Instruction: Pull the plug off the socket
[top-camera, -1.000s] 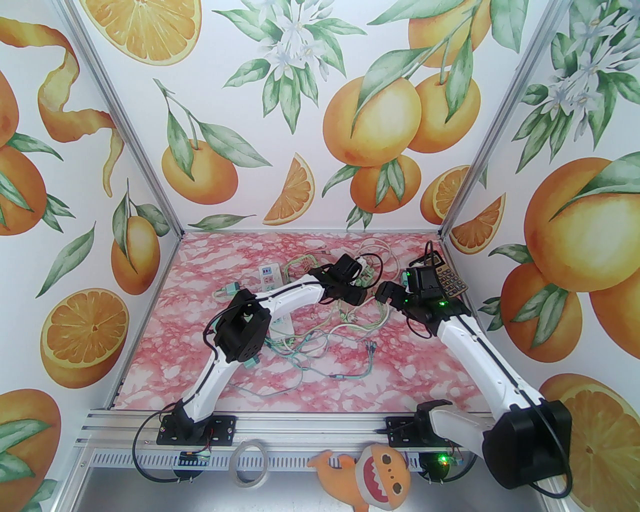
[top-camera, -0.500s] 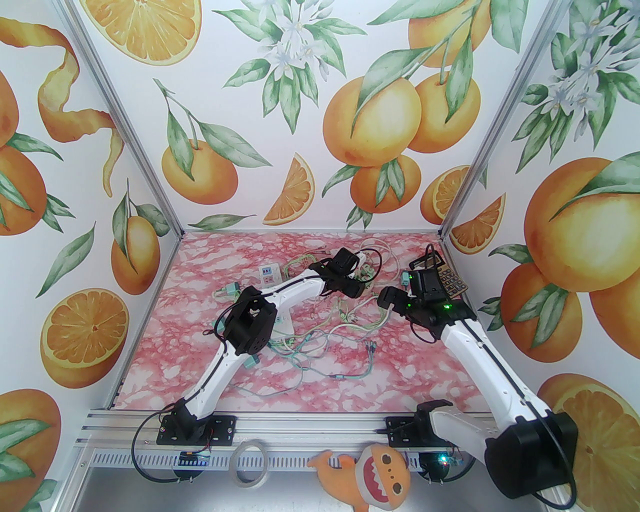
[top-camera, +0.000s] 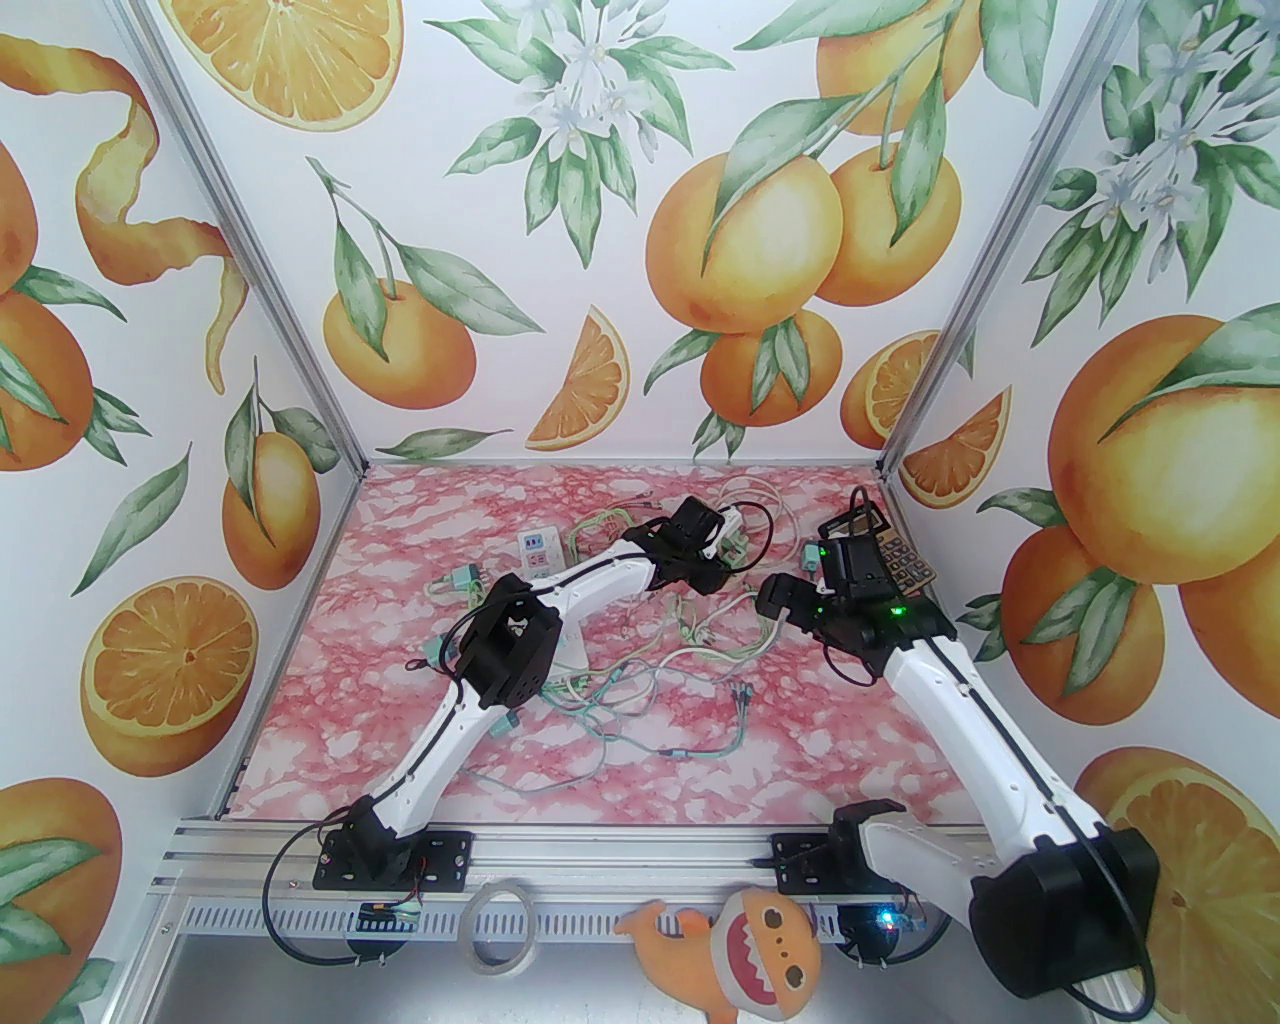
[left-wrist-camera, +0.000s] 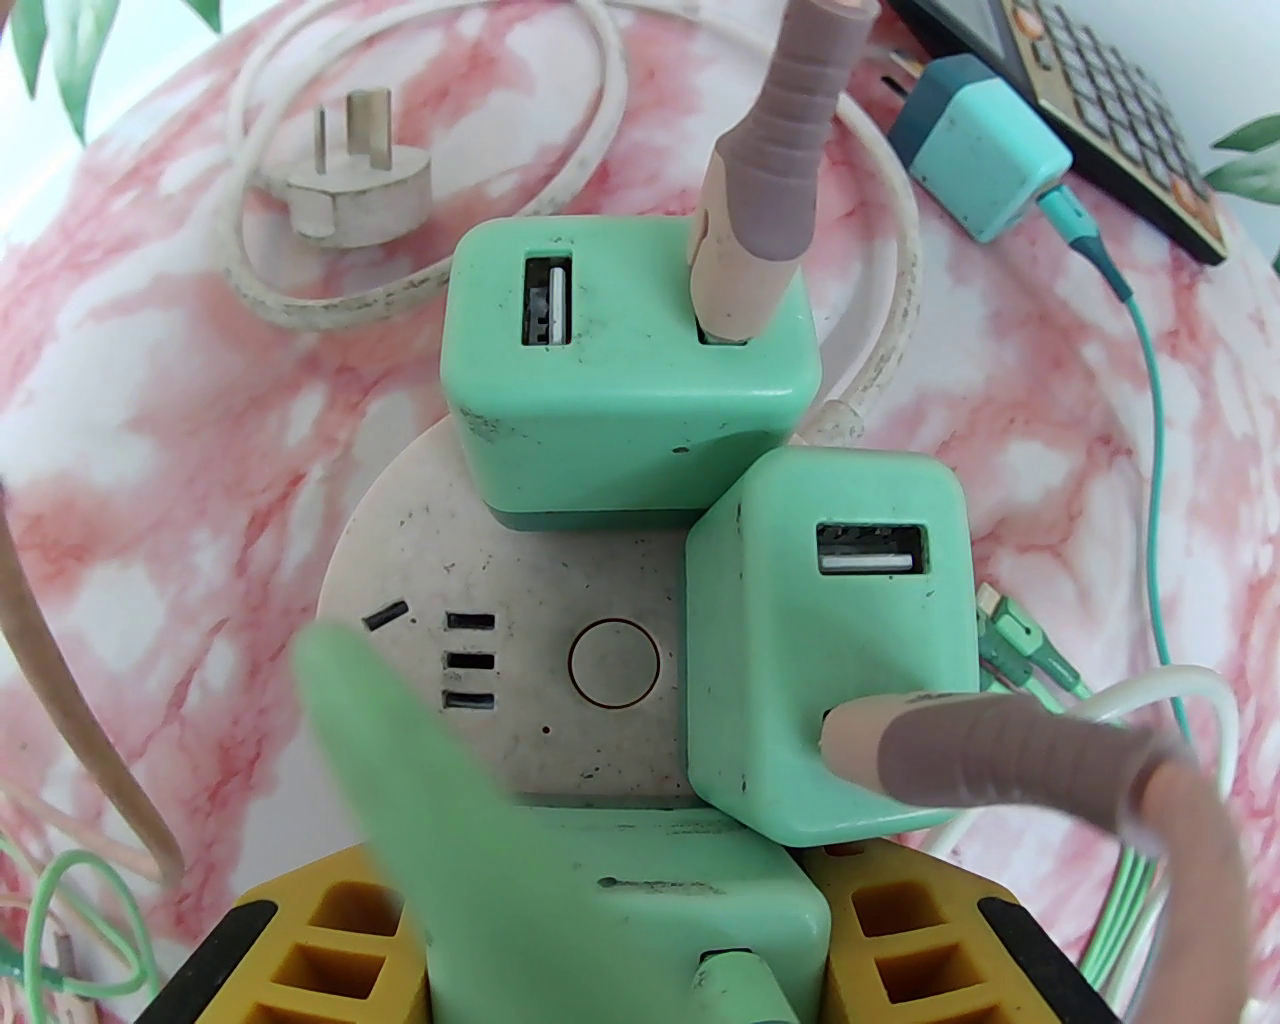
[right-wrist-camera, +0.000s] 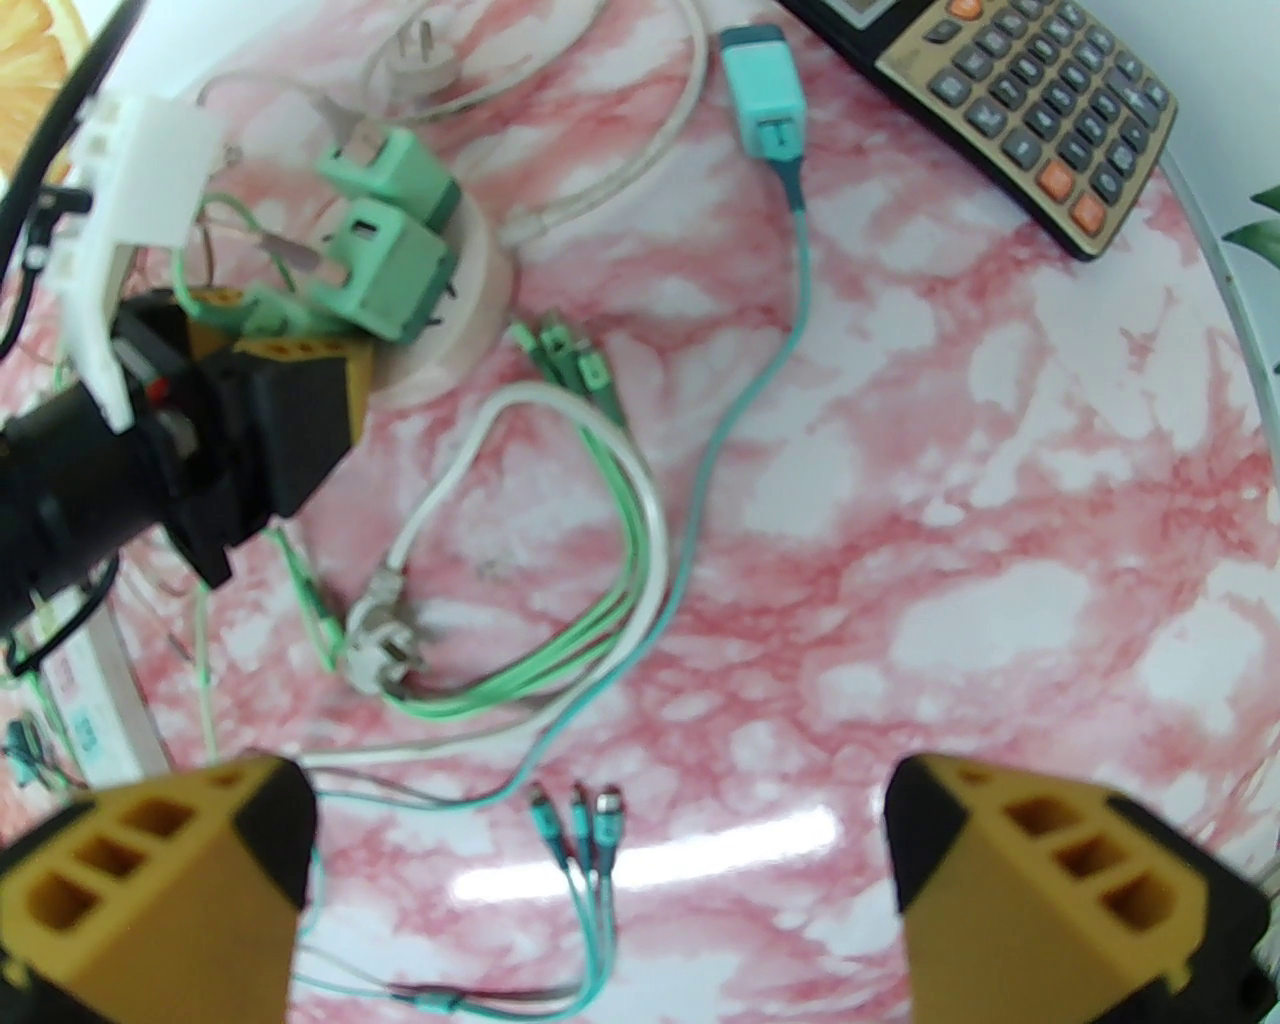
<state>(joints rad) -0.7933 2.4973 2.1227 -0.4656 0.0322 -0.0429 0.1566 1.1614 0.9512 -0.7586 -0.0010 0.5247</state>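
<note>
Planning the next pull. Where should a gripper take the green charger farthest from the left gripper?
Take the far green charger by the flat walls at either end of its USB row, from above, square to the round socket. The pink cable rises from its face and the neighbouring charger crowds a near corner, so probably pinch farther back.

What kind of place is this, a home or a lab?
Probably a robot test booth, not a home: left arm and right arm bolted to an aluminium rail, orange-print walls boxing in a pink marbled table strewn with cables and green chargers.
</note>
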